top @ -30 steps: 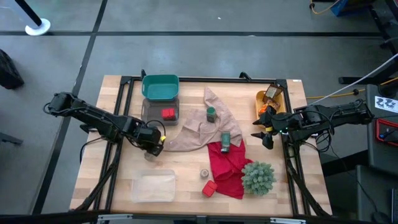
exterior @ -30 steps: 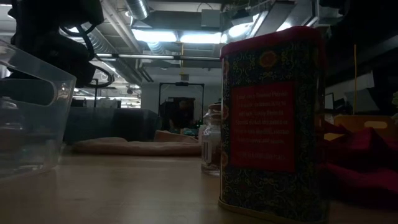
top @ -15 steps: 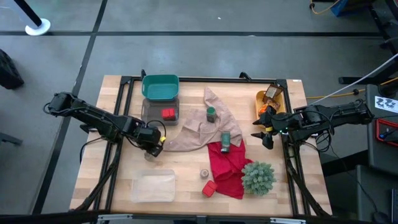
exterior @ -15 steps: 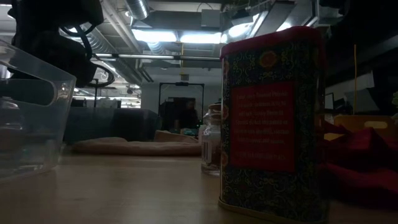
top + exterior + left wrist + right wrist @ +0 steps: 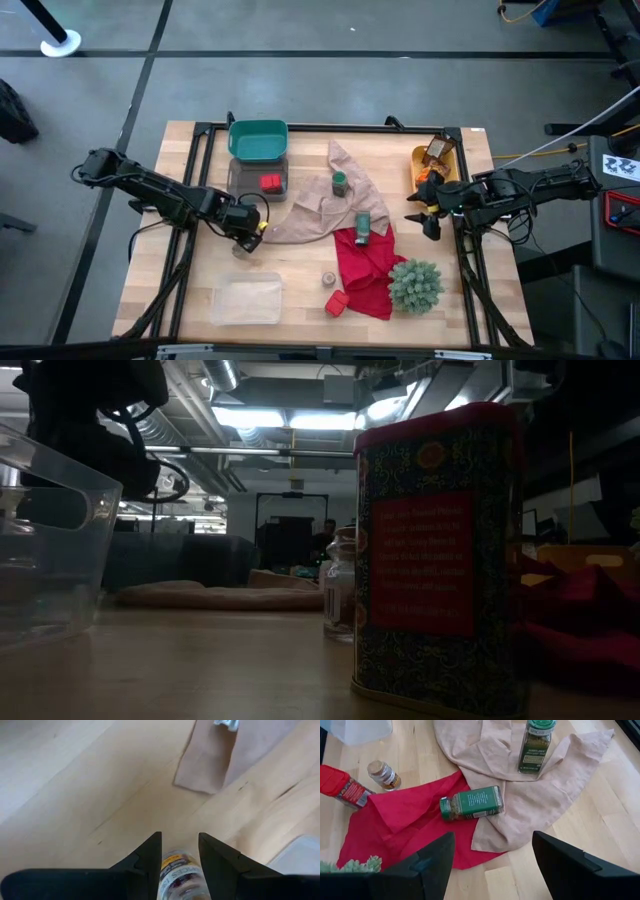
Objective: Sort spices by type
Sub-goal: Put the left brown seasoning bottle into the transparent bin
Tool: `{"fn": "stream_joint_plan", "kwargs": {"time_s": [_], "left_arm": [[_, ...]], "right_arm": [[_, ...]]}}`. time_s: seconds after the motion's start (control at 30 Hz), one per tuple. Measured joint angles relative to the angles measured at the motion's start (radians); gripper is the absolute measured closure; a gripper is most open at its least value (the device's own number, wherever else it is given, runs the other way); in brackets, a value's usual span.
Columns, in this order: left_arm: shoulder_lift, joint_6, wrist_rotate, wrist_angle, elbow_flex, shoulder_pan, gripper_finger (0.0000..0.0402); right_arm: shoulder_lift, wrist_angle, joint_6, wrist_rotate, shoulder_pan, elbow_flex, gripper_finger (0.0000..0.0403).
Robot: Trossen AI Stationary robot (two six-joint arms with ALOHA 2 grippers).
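Wooden table point(image 5: 300, 268): nothing has shifted over the last second | your left gripper point(image 5: 179, 851) stays part open over a small clear labelled spice jar point(image 5: 179, 877) above bare wood | right gripper point(image 5: 492, 855) waits spread apart | sorting stalled

A tan cloth point(image 5: 318, 205) and red cloth point(image 5: 365, 268) overlap mid-surface; a spiky green plant point(image 5: 415, 284) sits beside the red cloth.

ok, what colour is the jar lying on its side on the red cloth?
Dark green, green label and lid: the tipped jar, clearest in the right wrist view.
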Motion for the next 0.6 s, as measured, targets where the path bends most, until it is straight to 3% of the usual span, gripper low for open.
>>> {"fn": "stream_joint_plan", "kwargs": {"time_s": [0.2,0.43,0.6], "left_arm": [[0.000,-0.015,-0.007,-0.011,0.000,0.000,0.0280],[0.040,-0.040,-0.011,-0.005,-0.010,0.001,0.0199],[0.035,-0.003,0.054,-0.001,-0.004,0.009,0.0161]], "right_arm": [[0.007,-0.007,0.000,-0.035,0.000,0.000,0.0136],[0.007,-0.013,0.000,-0.040,0.000,0.001,0.0136],[0.007,-0.014,-0.002,-0.040,0.000,0.001,0.0136]]}}
